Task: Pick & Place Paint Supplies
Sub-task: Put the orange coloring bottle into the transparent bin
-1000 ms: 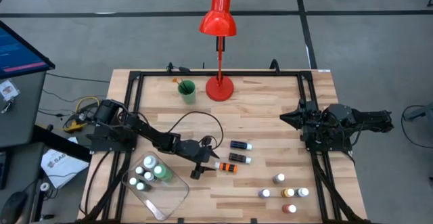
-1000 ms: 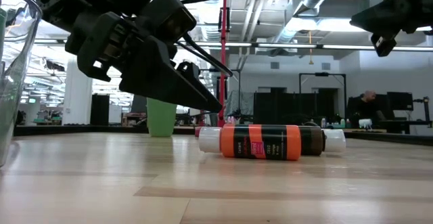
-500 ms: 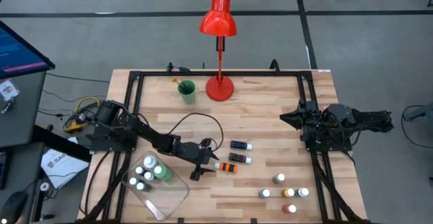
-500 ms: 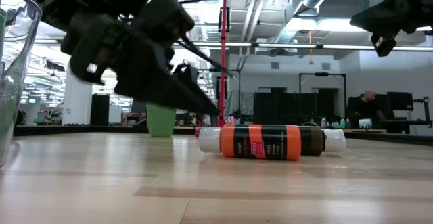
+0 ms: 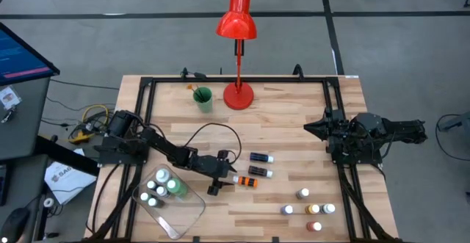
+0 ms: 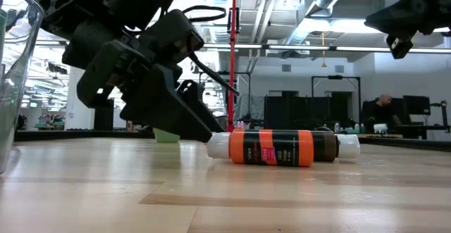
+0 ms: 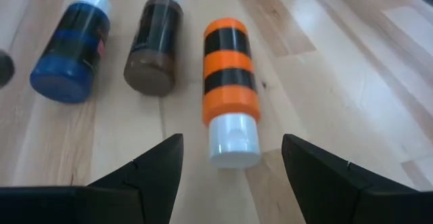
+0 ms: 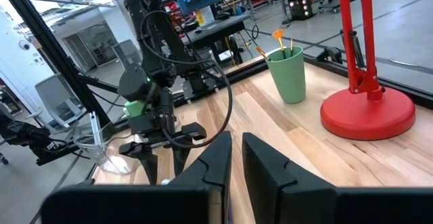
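My left hand (image 7: 232, 163) is stretched out low over the counter (image 5: 294, 118), tilted down, fingers spread wide and holding nothing. Between my fingertips lies the white cap of an orange paint bottle (image 7: 230, 88) with black bands, on its side and untouched. Just beside it lie a brown paint bottle (image 7: 153, 51) and a blue paint bottle (image 7: 71, 51), also on their sides. In front of my left arm, a clear plastic tray (image 5: 170, 199) holds several upright bottles, among them a larger green bottle (image 5: 174, 187). More small bottles (image 5: 308, 208) stand near the counter's front right. My right hand (image 8: 235, 158) waits at the right edge, fingers nearly closed, empty. At the back stand a green cup (image 5: 203, 98) and a red lamp (image 5: 237, 52).
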`<state>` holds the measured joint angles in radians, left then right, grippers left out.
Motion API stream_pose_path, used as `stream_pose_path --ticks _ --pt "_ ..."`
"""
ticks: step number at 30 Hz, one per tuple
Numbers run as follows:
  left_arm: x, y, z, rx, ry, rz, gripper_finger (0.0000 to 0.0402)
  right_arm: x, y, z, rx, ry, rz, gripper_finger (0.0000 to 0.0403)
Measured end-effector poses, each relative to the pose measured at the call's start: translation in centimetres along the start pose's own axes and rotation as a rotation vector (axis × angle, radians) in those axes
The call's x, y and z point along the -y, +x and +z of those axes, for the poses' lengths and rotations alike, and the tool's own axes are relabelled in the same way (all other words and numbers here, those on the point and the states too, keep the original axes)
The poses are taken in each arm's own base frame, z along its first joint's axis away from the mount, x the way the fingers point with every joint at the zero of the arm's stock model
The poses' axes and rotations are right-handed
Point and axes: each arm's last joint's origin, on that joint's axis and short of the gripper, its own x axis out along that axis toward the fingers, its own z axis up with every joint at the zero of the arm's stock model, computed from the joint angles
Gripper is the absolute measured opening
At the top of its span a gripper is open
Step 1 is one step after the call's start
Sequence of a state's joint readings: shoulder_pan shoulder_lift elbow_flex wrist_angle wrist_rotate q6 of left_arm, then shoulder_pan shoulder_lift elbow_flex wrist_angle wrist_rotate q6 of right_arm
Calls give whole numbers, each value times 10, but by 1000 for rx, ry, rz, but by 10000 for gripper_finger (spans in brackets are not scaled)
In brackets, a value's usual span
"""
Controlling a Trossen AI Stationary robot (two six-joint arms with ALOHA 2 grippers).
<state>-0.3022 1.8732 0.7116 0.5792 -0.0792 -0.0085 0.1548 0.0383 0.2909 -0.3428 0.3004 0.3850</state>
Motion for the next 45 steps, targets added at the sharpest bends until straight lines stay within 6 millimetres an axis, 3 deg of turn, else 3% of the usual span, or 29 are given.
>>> stream_pose_path --ticks 27,45 --pt "1 15 -4 18 -1 -3 237 0 0 0 0 0 0 33" --pt "-1 15 -4 16 -10 1 109 0 0 0 -1 0 0 33"
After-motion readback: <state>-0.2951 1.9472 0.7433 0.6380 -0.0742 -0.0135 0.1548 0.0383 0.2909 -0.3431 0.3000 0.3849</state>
